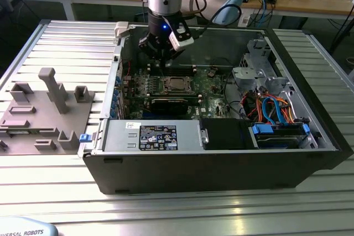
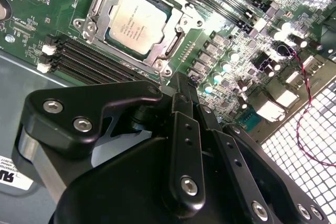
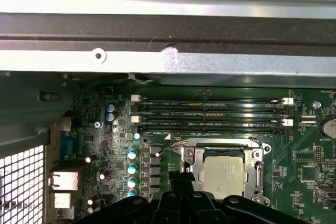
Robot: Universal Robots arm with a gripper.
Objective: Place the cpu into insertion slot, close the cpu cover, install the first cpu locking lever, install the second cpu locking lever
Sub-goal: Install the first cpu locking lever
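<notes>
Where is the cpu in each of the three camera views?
Exterior view: the cpu sits mid-motherboard inside the open case, just below the gripper.
Second wrist view: cpu near the top, above the gripper's black body.
First wrist view: cpu low, right of centre.
Shared landmark: the memory slots beside it.

In the first wrist view my black hand (image 3: 181, 208) hides the lower edge of the dull silver-grey square cpu (image 3: 223, 174).
</notes>
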